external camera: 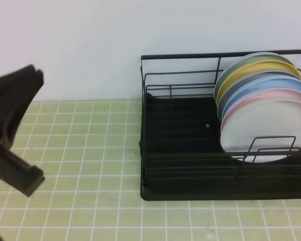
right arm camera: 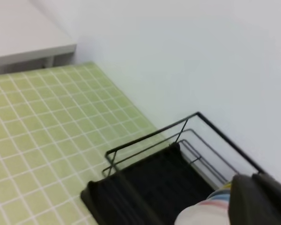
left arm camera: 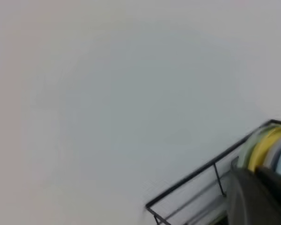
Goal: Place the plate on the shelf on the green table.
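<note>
The white plate (external camera: 251, 134) stands upright at the front of a row of coloured plates in the right half of the black wire shelf (external camera: 180, 165), with a pink plate (external camera: 271, 100) right behind it. The shelf sits on the green table (external camera: 80, 150). My left arm (external camera: 12, 133) is a dark shape at the far left, well away from the shelf; its fingertips do not show. In the left wrist view only a dark edge of the left gripper (left arm camera: 257, 197) shows. In the right wrist view a dark edge of the right gripper (right arm camera: 260, 201) hangs above the plates' rims (right arm camera: 199, 215).
Behind the pink plate stand light blue (external camera: 286, 86), grey, yellow (external camera: 256, 68) and pale green plates. The left half of the shelf (external camera: 175, 125) holds no plates. A white wall rises behind the table. A white surface (right arm camera: 23, 33) lies beyond the table's far end.
</note>
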`<state>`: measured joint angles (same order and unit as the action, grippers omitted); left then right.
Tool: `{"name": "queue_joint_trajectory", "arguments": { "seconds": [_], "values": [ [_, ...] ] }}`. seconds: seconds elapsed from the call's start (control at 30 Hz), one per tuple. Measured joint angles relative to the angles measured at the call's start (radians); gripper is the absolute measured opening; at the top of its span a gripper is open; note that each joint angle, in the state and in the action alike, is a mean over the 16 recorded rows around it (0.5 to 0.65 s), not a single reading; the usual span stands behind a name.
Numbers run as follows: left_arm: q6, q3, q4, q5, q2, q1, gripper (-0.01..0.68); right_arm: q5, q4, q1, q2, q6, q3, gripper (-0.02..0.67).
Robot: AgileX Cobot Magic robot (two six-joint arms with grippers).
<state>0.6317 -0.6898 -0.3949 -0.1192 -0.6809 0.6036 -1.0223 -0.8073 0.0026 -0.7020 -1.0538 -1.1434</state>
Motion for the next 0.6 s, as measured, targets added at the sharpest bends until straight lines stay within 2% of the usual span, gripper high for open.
{"name": "queue_joint_trajectory", "arguments": {
  "seconds": [0.33, 0.6],
  "values": [
    [-0.002, 0.262, -0.145, -0.284, 0.049, 0.000, -0.001, 0.127, 0.028, 0.000, 0.383, 0.045, 0.446, -0.001],
    [0.009, 0.382, -0.194, -0.347, 0.053, 0.000, -0.001, 0.273, 0.049, 0.000, 0.596, 0.134, 0.724, -0.001]
  ]
}}
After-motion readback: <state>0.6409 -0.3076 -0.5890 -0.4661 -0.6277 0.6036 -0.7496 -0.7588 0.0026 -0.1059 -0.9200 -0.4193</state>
